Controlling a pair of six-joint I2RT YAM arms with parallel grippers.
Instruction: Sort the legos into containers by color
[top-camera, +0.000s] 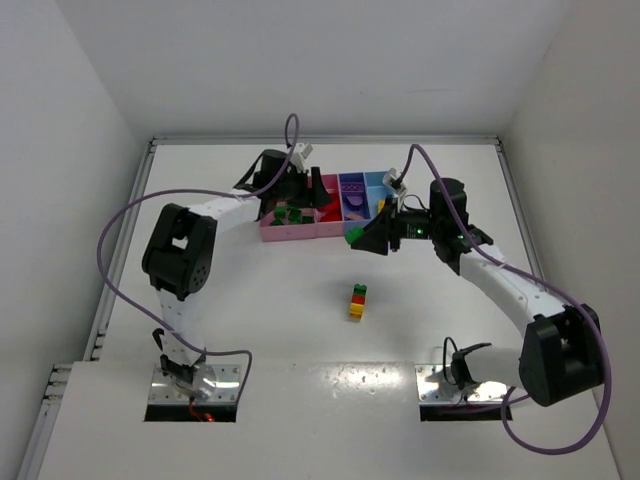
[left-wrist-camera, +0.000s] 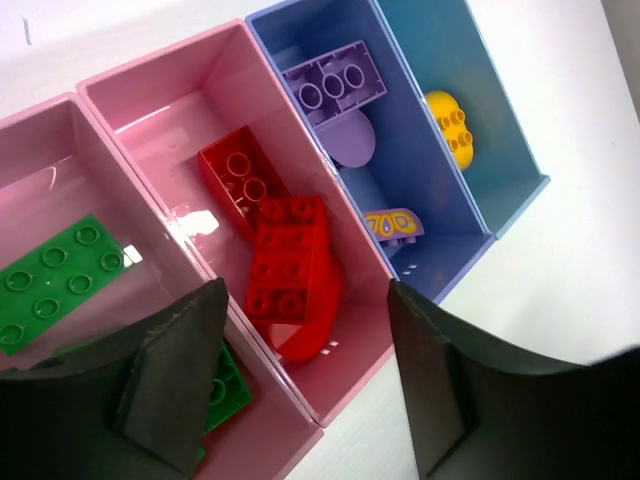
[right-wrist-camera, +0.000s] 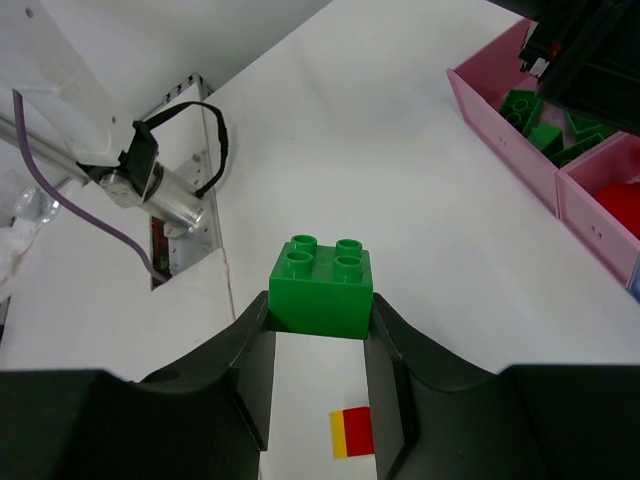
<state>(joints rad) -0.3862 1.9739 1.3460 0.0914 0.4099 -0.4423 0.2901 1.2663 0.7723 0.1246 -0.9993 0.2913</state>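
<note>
**Step in hand: green brick to its bin.** Your right gripper (right-wrist-camera: 320, 318) is clamped on a green brick (right-wrist-camera: 322, 290), gripped by its two side faces, studs up and level. It hangs above the table just in front of the containers (top-camera: 322, 207).

**How to do it well.**
- Carry it to the wide pink bin (left-wrist-camera: 40, 165), where the green pieces (left-wrist-camera: 60, 280) lie.
- Your left gripper (left-wrist-camera: 300, 305) hovers over the narrow pink bin (left-wrist-camera: 160, 105), jaws apart and holding nothing. It crowds the approach, so lift it away before you bring the right arm in.
- Release low and inside the walls; a drop onto the partition could tip the brick in with the red bricks (left-wrist-camera: 290, 265).

**Condition of the work.** The purple-blue bin (left-wrist-camera: 400, 215) holds purple pieces and the light blue bin (left-wrist-camera: 495, 90) a yellow one. A green, red and yellow clump (top-camera: 357, 301) stands unsorted on the table, well apart from the bins.
</note>
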